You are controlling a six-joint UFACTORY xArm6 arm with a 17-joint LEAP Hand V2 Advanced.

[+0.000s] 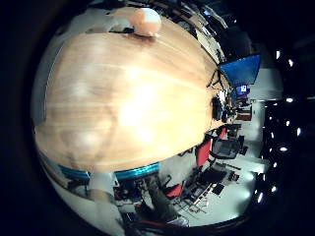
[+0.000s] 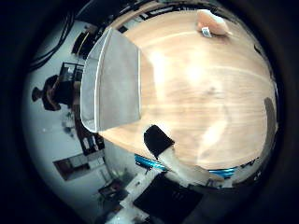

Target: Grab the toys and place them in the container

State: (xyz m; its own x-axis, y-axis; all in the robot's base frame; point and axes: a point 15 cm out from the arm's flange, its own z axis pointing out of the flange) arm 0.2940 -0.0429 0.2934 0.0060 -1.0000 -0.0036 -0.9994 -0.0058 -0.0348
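Note:
In the right thumb side palm view a grey rectangular container (image 2: pixel 112 79) stands on the wooden table (image 2: pixel 206 93), along one edge. A pale peach rounded thing (image 2: pixel 213 21) lies at the table's far edge with a small grey and white thing (image 2: pixel 206 32) beside it; I cannot tell what they are. The right little finger side palm view shows the peach thing (image 1: pixel 146 20) at the far edge of the table (image 1: pixel 128 98). My hand is high above the table, away from them. One black-tipped finger (image 2: pixel 159 142) reaches into view, uncurled, and holds nothing.
Beyond the table are red chairs (image 1: pixel 204 152), black office chairs (image 1: pixel 228 147) and a blue screen (image 1: pixel 242 71). The table's near edge carries a blue strip (image 1: pixel 138 172). Dark equipment (image 2: pixel 51 93) stands on the floor beside the container's side.

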